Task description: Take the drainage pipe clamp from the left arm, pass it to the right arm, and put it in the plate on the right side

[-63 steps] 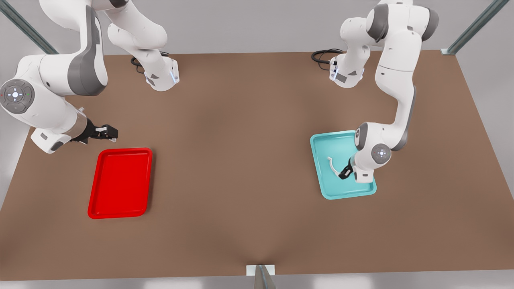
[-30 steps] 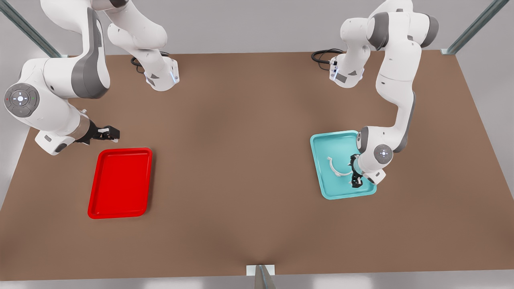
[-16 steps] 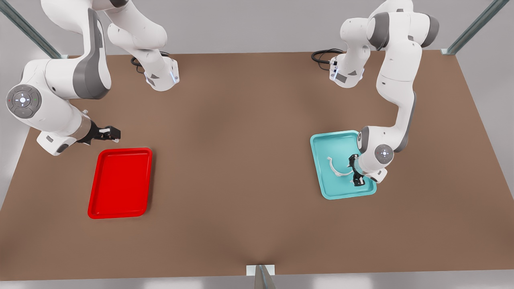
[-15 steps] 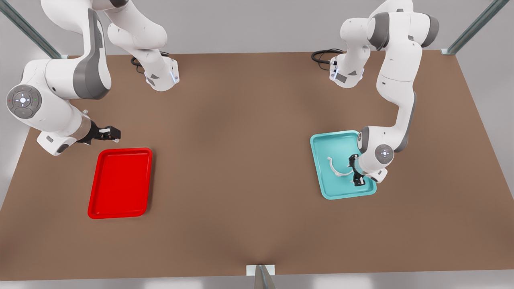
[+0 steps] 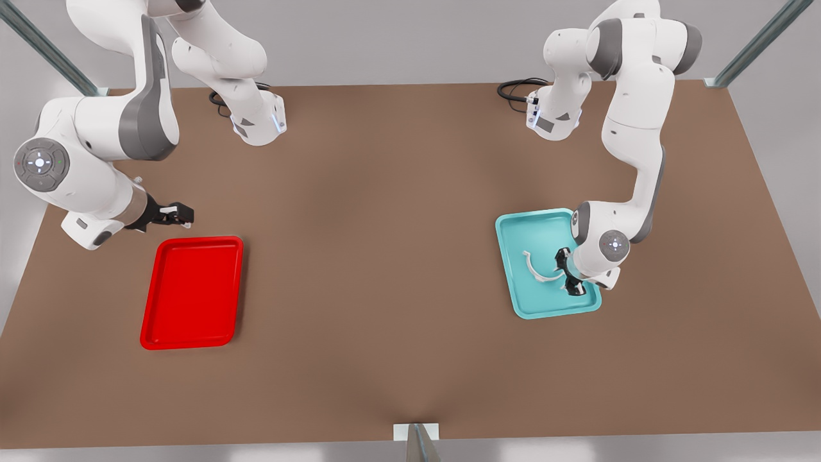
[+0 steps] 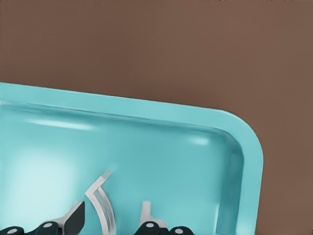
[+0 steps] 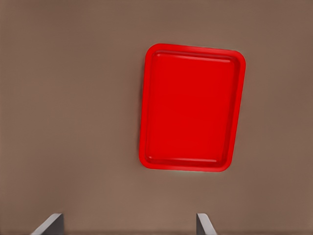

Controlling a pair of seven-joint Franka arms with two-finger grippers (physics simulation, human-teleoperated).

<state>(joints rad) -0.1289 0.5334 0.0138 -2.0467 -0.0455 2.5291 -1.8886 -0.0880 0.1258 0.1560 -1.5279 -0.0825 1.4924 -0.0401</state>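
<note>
Clamp lies between the spread left gripper fingers in the teal tray; the right gripper, spread, waits beside the red plate.

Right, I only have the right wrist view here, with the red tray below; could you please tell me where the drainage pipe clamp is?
Observer: The drainage pipe clamp lies in a teal tray at the front view's right.
Operator: Thank you. Has the left hand got it?
Observer: Not yet. The left hand is open, with a finger on each side of the clamp's strip.
Operator: And where does my right hand sit, seen from outside?
Observer: The right hand hangs over the table, just past the far short edge of the red tray.
</note>
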